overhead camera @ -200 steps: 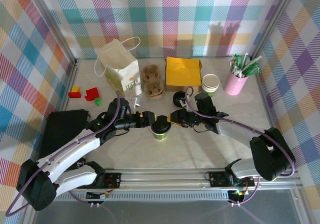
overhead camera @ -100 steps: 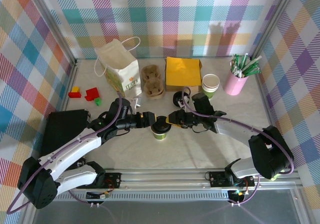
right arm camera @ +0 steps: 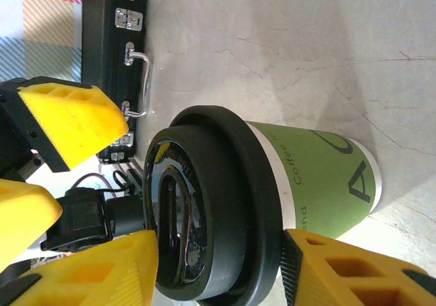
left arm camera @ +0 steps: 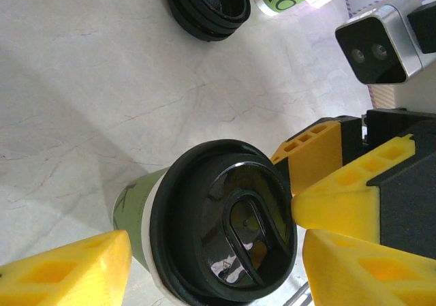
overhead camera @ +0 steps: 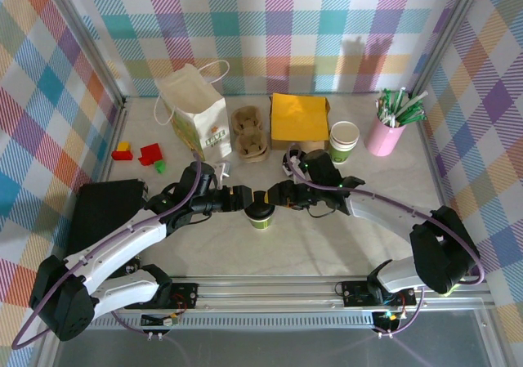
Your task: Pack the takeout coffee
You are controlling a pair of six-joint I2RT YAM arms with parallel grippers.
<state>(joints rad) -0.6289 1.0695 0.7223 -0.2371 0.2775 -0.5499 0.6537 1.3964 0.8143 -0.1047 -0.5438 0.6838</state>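
One pale, veined surface (overhead camera: 327, 244) carries everything. Biggest on it is a black case (overhead camera: 102, 212), lying flat at the near left. At the back a white paper bag (overhead camera: 196, 118) stands upright with its handles up. Next along come a brown cup carrier (overhead camera: 250, 134) and a yellow cardboard box, then a pink cup (overhead camera: 384, 136) stuffed with straws (overhead camera: 399, 104) far right. Now centre stage: the left gripper (overhead camera: 245, 197) and the right gripper (overhead camera: 274, 195) come in from opposite sides and face each other across the coffee (overhead camera: 261, 213). The left gripper's yellow fingers (left arm camera: 61, 272) are spread wide, one each side of the cup. The right gripper is parted too, its fingers (right arm camera: 354, 272) flanking the black lid, and I can't tell whether either one touches. The coffee stands upright near the middle, lid on, green band showing. Behind it sits a stack of black lids (left arm camera: 208, 6), with a spare white-and-green cup (overhead camera: 344, 138) just beside the pink one. Smallest of all are the red, yellow and green blocks (overhead camera: 150, 153) at the far left.
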